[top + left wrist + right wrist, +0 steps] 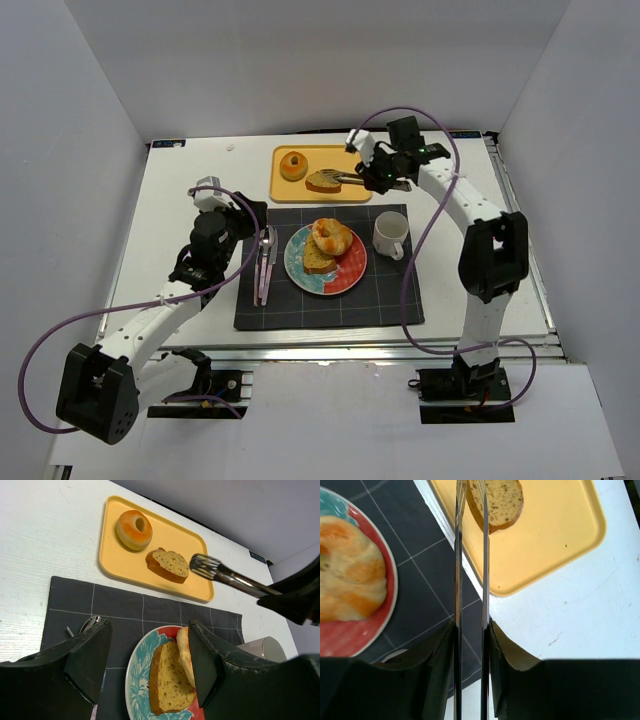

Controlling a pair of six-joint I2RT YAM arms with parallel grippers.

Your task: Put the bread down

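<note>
One tan bread slice (325,181) lies on the yellow tray (283,192); it also shows in the left wrist view (168,565) and the right wrist view (502,500). A second slice (317,260) and the glazed knotted roll (332,236) lie on the red and teal plate (345,277). My right gripper (385,178) is shut on metal tongs (459,580). The tongs' tips (205,566) are slightly apart at the tray slice's end; I cannot tell if they touch it. My left gripper (149,655) is open and empty, above the dark mat left of the plate.
A round orange bun (293,165) sits on the tray's left part. A white cup (391,236) stands on the dark mat (390,300) right of the plate. Cutlery (265,262) lies on the mat left of the plate. White walls surround the table.
</note>
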